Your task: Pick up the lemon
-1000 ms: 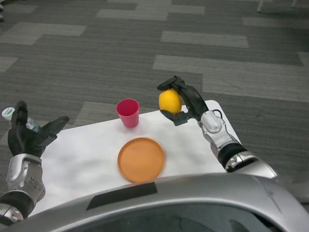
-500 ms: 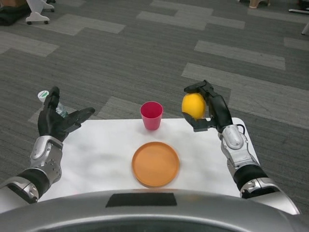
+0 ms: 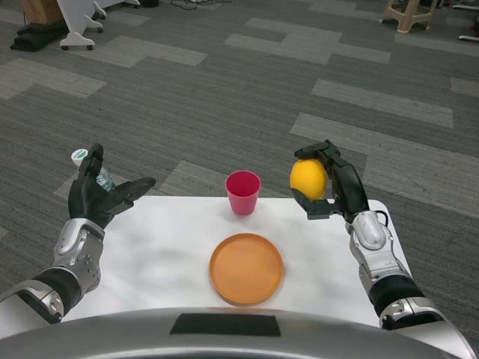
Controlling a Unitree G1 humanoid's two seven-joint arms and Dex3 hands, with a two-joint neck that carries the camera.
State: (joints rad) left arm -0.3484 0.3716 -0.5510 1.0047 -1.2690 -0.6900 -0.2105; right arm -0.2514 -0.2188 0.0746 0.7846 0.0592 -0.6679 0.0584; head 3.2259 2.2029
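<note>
Above the table's [image 3: 150, 247] right rear, the lemon [image 3: 307, 179] is gripped in the right hand [image 3: 334, 185], fingers wrapped round its middle. It is judged firm, light, slightly slick. The left hand [image 3: 99, 196] is held spread, empty.

Silver jointed forearms end in a black left hand [image 3: 101, 198] and black right hand [image 3: 340, 187], with maybe a thin dark cable at the right wrist.
</note>
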